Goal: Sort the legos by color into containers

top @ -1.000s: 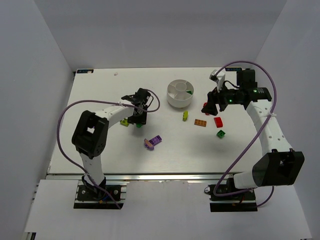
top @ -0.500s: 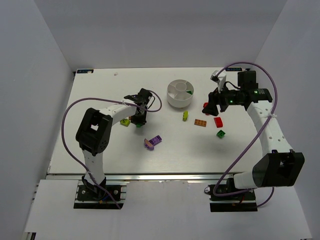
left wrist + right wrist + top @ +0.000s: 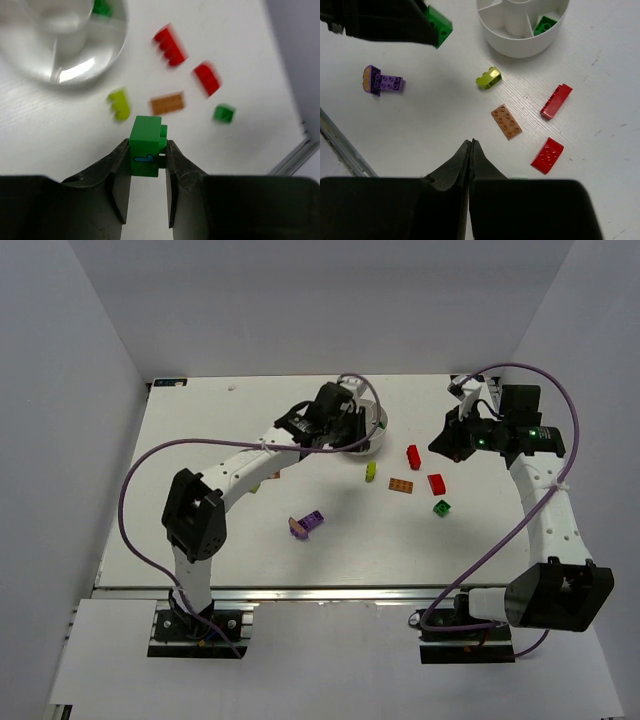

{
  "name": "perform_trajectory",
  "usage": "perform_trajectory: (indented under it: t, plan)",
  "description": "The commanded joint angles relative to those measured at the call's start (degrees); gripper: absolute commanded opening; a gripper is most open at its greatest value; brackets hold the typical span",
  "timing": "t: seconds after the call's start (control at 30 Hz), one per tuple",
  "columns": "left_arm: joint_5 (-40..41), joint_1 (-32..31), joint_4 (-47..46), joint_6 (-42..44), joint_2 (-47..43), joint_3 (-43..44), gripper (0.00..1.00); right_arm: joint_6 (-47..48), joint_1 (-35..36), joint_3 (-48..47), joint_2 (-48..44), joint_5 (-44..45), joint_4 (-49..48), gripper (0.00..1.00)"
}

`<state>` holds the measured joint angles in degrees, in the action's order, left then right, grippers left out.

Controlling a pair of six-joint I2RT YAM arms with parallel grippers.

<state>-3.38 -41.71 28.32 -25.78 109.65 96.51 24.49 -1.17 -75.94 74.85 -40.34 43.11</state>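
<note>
My left gripper [image 3: 147, 150] is shut on a green lego [image 3: 146, 144] and hangs above the table just beside the white dish [image 3: 102, 67]. In the top view the left gripper [image 3: 350, 438] covers most of the dish [image 3: 379, 421]. One green lego [image 3: 545, 24] lies in a wedge of the dish [image 3: 520, 47]. Loose on the table are two red legos [image 3: 556, 101] [image 3: 547, 155], two orange ones [image 3: 506, 121], two yellow-green ones [image 3: 488, 78], a dark green one [image 3: 441, 507] and a purple one [image 3: 382, 81]. My right gripper [image 3: 471, 143] is shut and empty, raised to the right of them.
The enclosure's white walls stand on three sides. The right arm's purple cable [image 3: 520, 370] loops above its wrist, and the left arm's cable [image 3: 150, 455] arcs over the left half of the table.
The left arm swung from the table's left side over to the dish, carrying the green lego. The right gripper drew back to the right and shut, uncovering a red lego.
</note>
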Motion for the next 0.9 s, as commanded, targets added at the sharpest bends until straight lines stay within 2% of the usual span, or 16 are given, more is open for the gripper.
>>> perform_trajectory:
  t: [0.0,0.1,0.23,0.37,0.6,0.87]
  plan:
    - [-1.6,0.5,-4.2,-2.7,6.1,10.9,0.0,-2.8,-1.6,0.7,-2.3,0.4,-3.4,0.0]
    - [0.6,0.5,-2.7,-2.0,11.9,21.6,0.0,-3.7,-2.2,1.7,-3.3,-0.3,-3.9,0.0]
    - [2.8,0.3,-4.5,-1.5,19.5,29.5,0.0,-4.6,-2.7,3.1,-4.7,-0.8,-5.0,0.01]
    - [7.4,0.1,-9.8,0.6,21.8,30.6,0.0,-5.3,-3.1,4.0,-5.8,-1.2,-5.4,0.01]
    - [12.5,-0.6,-11.8,4.0,24.6,32.3,0.0,-5.9,-3.8,5.8,-6.8,-2.0,-5.7,0.02]
    - [16.6,-1.7,-13.5,7.2,26.5,34.0,0.16,-6.0,-4.1,6.7,-7.2,-2.3,-5.8,0.02]
